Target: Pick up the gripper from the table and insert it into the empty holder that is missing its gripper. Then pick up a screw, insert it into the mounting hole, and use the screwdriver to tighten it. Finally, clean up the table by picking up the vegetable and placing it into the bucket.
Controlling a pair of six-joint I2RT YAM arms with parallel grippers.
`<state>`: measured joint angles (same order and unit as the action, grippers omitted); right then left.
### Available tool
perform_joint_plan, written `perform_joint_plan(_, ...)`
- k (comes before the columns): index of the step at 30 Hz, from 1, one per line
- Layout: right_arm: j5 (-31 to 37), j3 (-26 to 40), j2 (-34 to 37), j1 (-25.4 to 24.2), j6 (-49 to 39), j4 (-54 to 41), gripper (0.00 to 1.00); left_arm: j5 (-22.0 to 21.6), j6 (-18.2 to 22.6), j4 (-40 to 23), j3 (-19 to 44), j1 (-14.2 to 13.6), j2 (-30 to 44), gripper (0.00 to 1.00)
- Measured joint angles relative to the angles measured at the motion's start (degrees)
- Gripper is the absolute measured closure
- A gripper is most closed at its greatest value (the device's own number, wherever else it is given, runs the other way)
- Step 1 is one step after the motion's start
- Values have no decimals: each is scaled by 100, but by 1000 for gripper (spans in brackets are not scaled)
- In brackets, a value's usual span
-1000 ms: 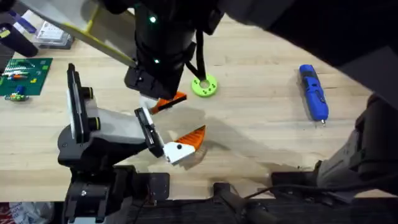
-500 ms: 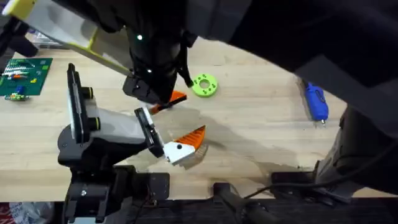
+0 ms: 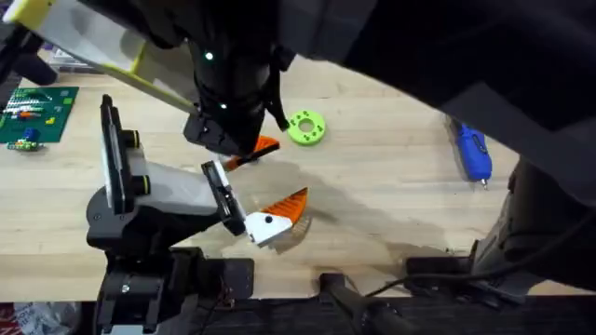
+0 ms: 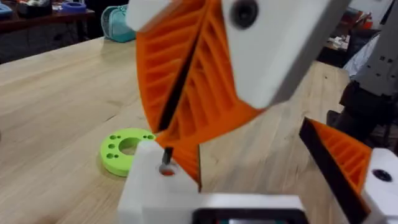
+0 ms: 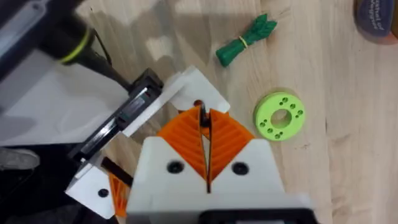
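Up right, screwdriver [image 3: 473, 155] lies lengthwise on table [image 3: 391, 205], tip toward bases.

The table [image 3: 372, 186] (light planks) carries the screwdriver [image 3: 473, 154], a green ring [image 3: 306, 127] and a circuit board [image 3: 37, 115].

Bystanders around the working fingers

A lime-green ring [image 3: 306, 128] with small holes round its face lies flat on the wood just beside the orange fingers at the holder, also seen close by them in the wrist views. A green circuit board [image 3: 35, 115] rests well off to the far side of the boxy unit from those fingers. A clear plastic packet [image 3: 80, 54] sits beyond the board. A teal basket-like object [image 4: 117, 25] stands far behind the ring.
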<state>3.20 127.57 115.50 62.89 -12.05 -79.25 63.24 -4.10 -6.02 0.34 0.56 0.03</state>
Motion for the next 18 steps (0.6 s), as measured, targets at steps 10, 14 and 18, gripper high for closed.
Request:
perform_joint_plan(10, 0, -2, 0, 0, 0, 47, 992, 0, 0, 0, 0, 0, -2, 15)
perform_joint_plan(14, 0, -2, 0, 0, 0, 47, 992, 0, -2, 0, 0, 0, 0, 15)
perform_joint_plan(18, 0, -2, 0, 0, 0, 47, 992, 0, -2, 0, 0, 0, -2, 15)
